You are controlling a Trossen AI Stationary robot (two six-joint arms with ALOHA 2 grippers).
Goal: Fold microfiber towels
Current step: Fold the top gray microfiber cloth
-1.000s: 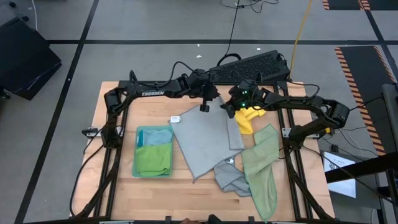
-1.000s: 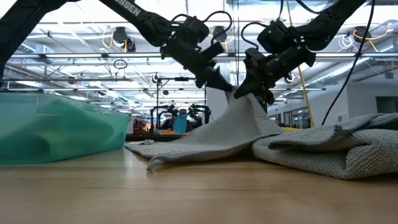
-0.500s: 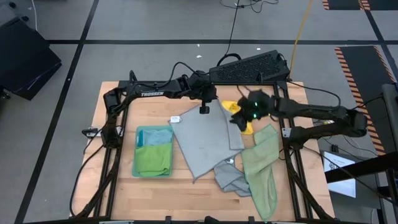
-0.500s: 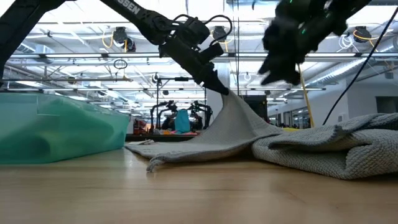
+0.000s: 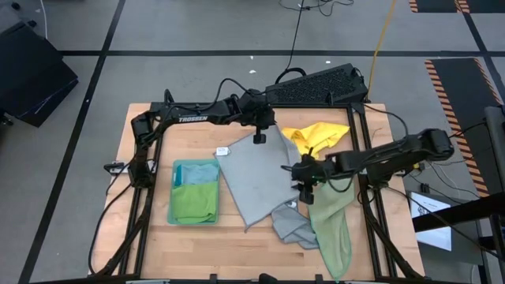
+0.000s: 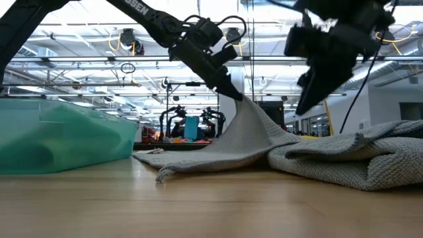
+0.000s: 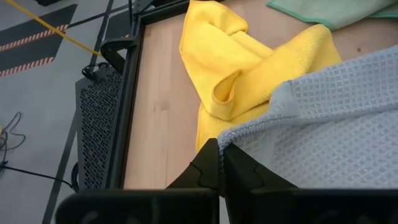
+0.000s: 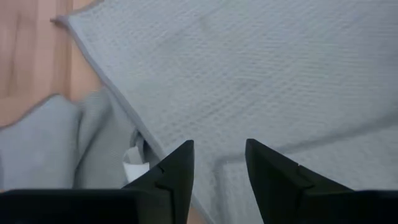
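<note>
A grey waffle-weave microfiber towel [image 5: 256, 177] lies spread on the wooden table [image 5: 197, 134], its far corner raised. My left gripper [image 5: 259, 139] is shut on that corner. My right gripper [image 5: 302, 180] hangs open above the towel's right edge, and the right wrist view shows nothing between its fingers [image 8: 177, 168]. A yellow towel [image 5: 317, 136] lies crumpled at the far right. A pale sage towel [image 5: 331, 217] and a second, bunched grey towel [image 5: 292, 227] lie at the near right. My left gripper pinches the grey towel's far corner [image 7: 235, 138] between its two shut fingers, coming slanting down from the far left. That corner is lifted clear, and the cloth slopes down from it like a tent [image 6: 248, 129] onto the table.
A teal bin [image 5: 195, 191] holding folded green and blue towels stands at the left. A black panel [image 5: 316, 85] lies past the table's far edge. Bare wood shows along the near left.
My right gripper has opened and let go of the grey towel's far right corner. It has then swung toward the table's near edge and now hangs over the towel's right side. The arm's move has uncovered more of the yellow towel. My left gripper keeps its hold.
</note>
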